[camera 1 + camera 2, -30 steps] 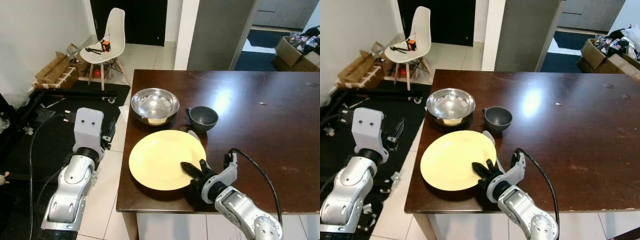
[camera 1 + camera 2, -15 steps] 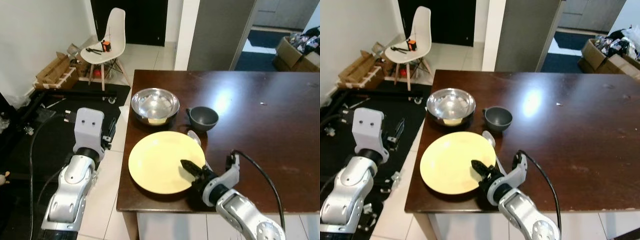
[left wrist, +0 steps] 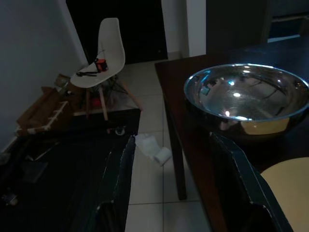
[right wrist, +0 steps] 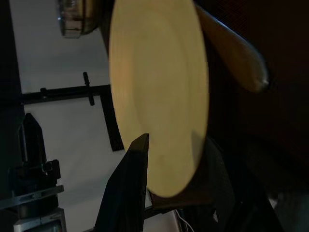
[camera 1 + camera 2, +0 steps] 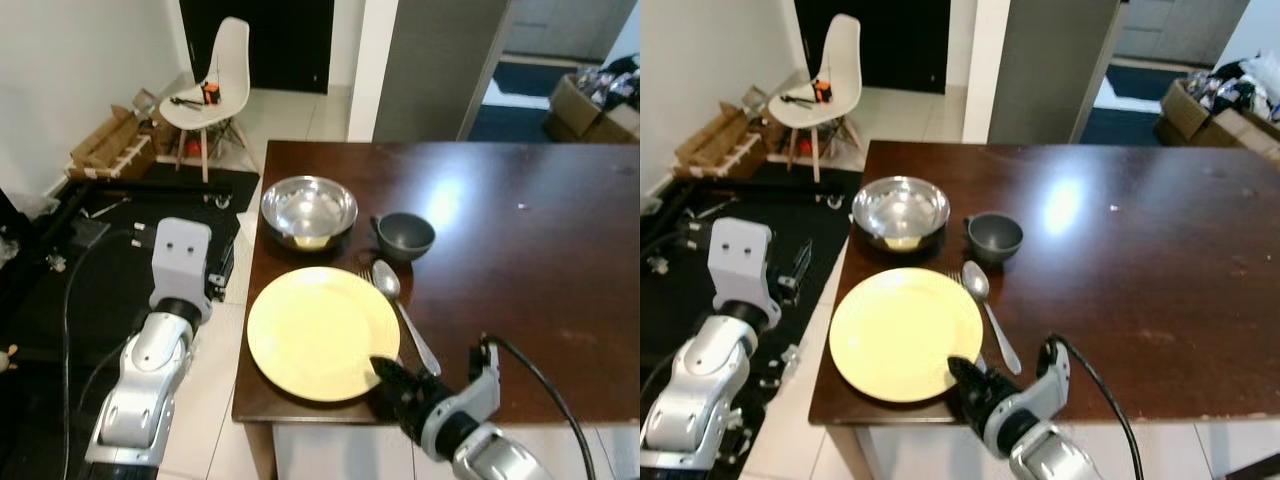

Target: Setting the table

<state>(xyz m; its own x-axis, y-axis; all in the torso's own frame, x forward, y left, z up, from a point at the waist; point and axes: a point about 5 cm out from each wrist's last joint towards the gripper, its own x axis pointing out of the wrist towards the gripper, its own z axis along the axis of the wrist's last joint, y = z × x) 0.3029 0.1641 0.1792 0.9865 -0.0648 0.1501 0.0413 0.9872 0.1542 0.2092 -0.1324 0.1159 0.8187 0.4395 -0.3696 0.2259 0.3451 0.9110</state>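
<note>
Your right gripper [image 5: 392, 383], fingers spread at the round yellow plate's [image 5: 322, 332] near rim, could nudge it off the dark wooden table's [image 5: 560, 290] near edge.

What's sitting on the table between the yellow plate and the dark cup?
A silver spoon. In the left eye view its bowl lies between the yellow plate and the dark cup, with a fork's tines beside it.
</note>
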